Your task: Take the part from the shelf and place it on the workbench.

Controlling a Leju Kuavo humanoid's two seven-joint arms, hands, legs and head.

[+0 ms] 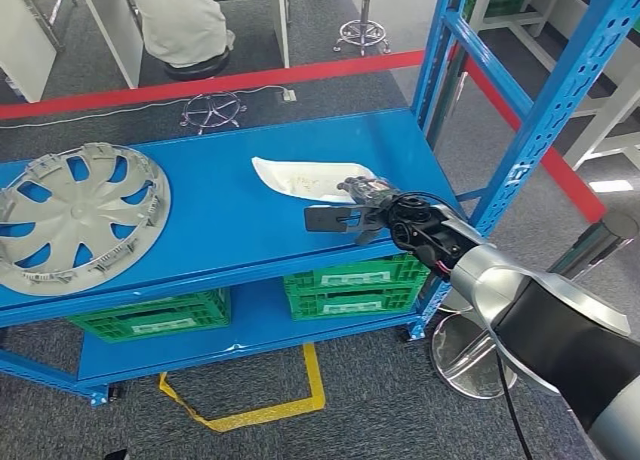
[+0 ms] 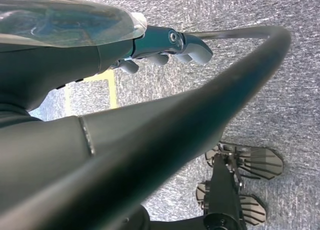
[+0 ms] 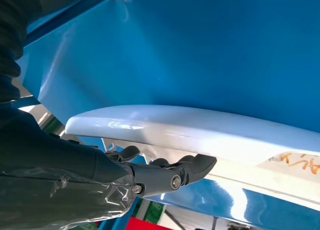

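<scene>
the right hand (image 1: 361, 212) reaches over the blue shelf (image 1: 219, 215), fingers spread apart at the right end of the white part (image 1: 309, 177), gripping nothing. the left hand (image 2: 166, 47) hangs over the floor, fingers loosely apart, holding nothing.

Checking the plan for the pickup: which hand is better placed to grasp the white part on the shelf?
The right hand: it is already at the white part on the blue shelf. The left hand hangs over the floor.

Workshop: blue steel shelving (image 1: 528, 130), green crates (image 1: 351, 285)
</scene>
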